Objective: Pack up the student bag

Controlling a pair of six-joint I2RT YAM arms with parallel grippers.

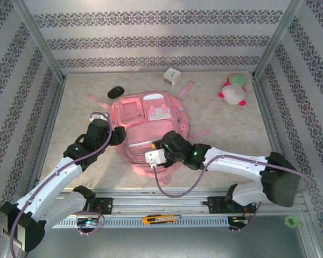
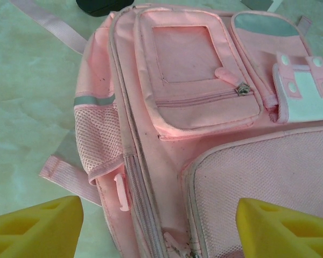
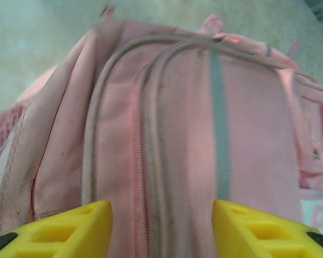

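Yellow fingers of the right gripper (image 3: 160, 231) stand apart, astride the near end of the student bag (image 3: 177, 123). Pink fabric fills the gap between them, and whether the pads already press it cannot be told. Twin zip tracks (image 3: 151, 161) rise straight ahead from between the jaws and arch over the ridge. The closure line therefore lies directly forward of this gripper and crosswise to its closing direction. The left gripper (image 2: 159, 231) is likewise wide open and holds nothing. It hovers at the bag's left flank, with the mesh side pocket (image 2: 97, 140) ahead and to its left and the zipped front pockets beyond. Seen from above, the right gripper (image 1: 151, 157) sits over the bag's near end and the left gripper (image 1: 116, 135) just beside its left edge. The student bag (image 1: 145, 121) lies flat, front face up, at the middle of the table (image 1: 237, 140), its long axis running from the arms' side toward the far wall. Judgement: the right arm is the nearer to the main zip, and the coming move turns on a grip on that ridge.
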